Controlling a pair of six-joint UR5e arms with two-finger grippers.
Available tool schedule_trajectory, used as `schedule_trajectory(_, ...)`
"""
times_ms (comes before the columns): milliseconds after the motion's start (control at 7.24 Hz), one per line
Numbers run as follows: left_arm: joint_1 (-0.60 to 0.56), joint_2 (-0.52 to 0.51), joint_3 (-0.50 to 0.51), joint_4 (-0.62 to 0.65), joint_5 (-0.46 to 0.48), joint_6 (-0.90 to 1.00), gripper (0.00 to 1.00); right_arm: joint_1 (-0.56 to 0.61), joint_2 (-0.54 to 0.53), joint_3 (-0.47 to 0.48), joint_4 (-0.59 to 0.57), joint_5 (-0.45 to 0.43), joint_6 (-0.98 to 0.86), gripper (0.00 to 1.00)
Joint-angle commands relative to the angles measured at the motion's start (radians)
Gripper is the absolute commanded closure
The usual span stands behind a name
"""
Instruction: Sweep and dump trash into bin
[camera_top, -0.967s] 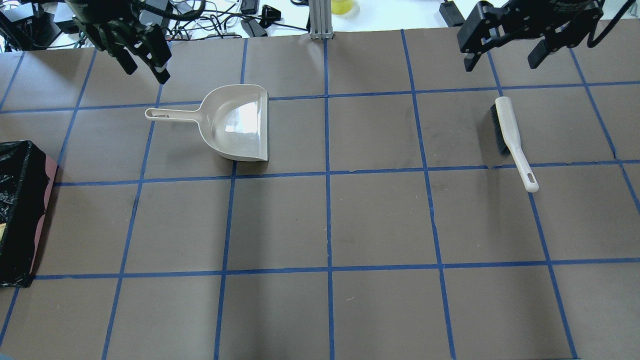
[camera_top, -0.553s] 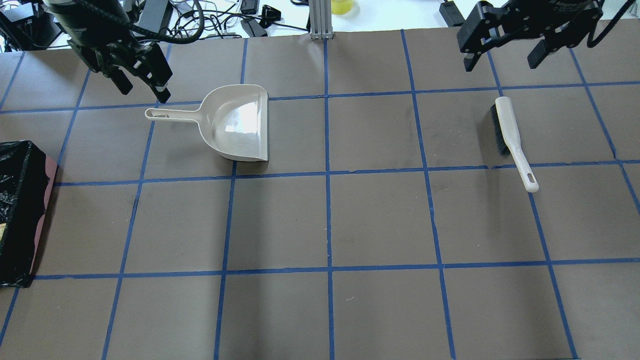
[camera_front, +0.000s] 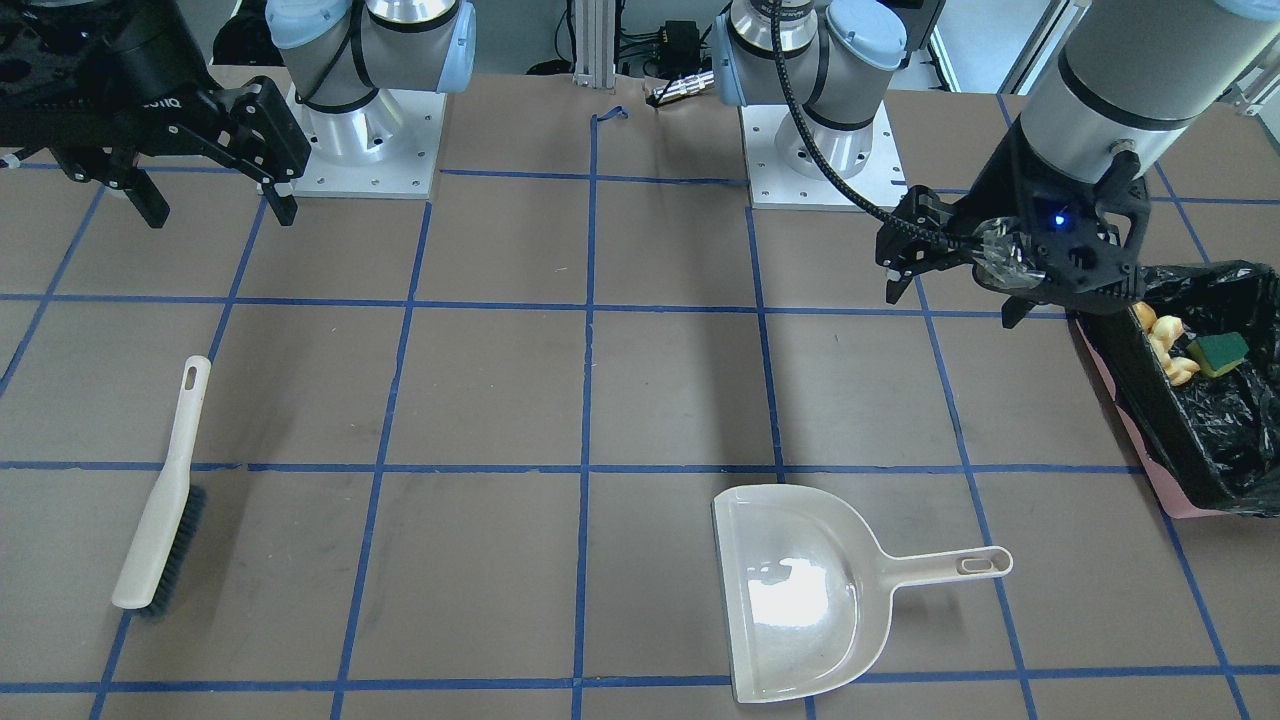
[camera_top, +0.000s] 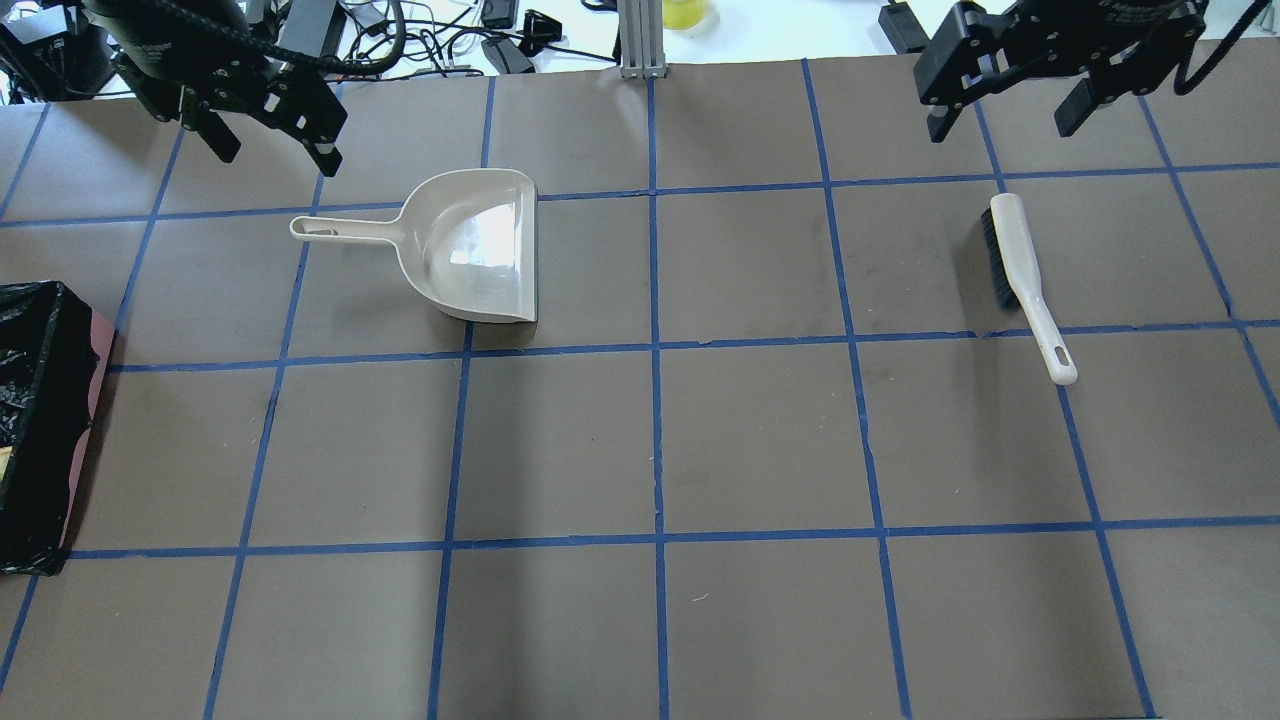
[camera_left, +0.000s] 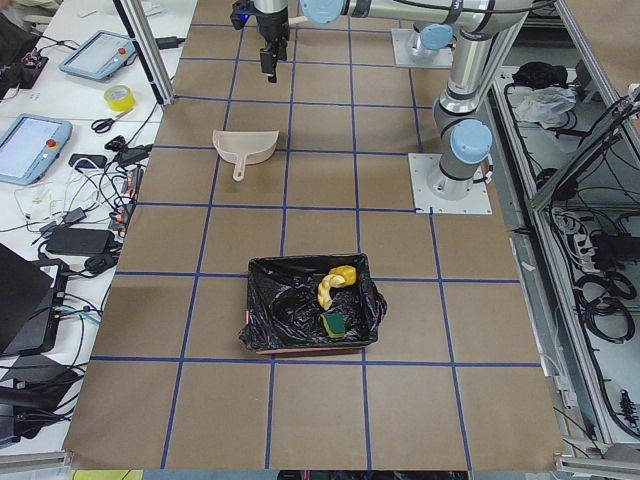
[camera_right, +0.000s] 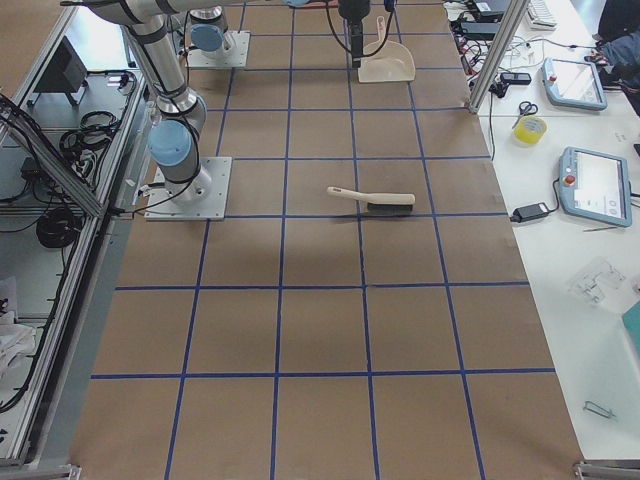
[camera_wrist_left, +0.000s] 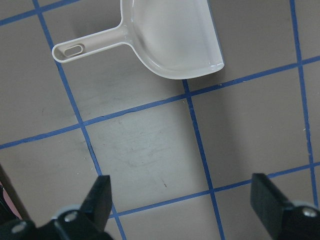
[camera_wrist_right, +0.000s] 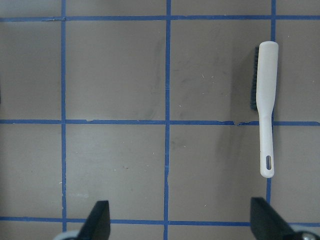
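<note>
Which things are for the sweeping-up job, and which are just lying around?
For the job: the bin, with the green-and-yellow sponge piece and yellowish food bits already in it; the beige dustpan; the beige brush.
Just lying about: the roll of yellow tape, the scissors, the touchscreen pendant.

I see a brown desk (camera_top: 760, 440) gridded in blue tape (camera_top: 657, 440), beige dustpan (camera_top: 470, 250), dark-bristled beige brush (camera_top: 1025, 280), black-lined pink bin (camera_front: 1225, 440).
</note>
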Motion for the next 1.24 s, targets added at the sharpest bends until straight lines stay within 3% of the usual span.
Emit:
schedule_trajectory(0,-0.002,0.012,-0.022,0.002,-0.003,-0.062,0.0,0.0,0.0,0.0,0.0,0.0,0.001,0.0)
schedule_trajectory(1105,-0.002,0.019,-0.037,0.022,0.005,-0.059,0.0,0.0,0.003,0.0,-0.001,0.002,0.001,0.0)
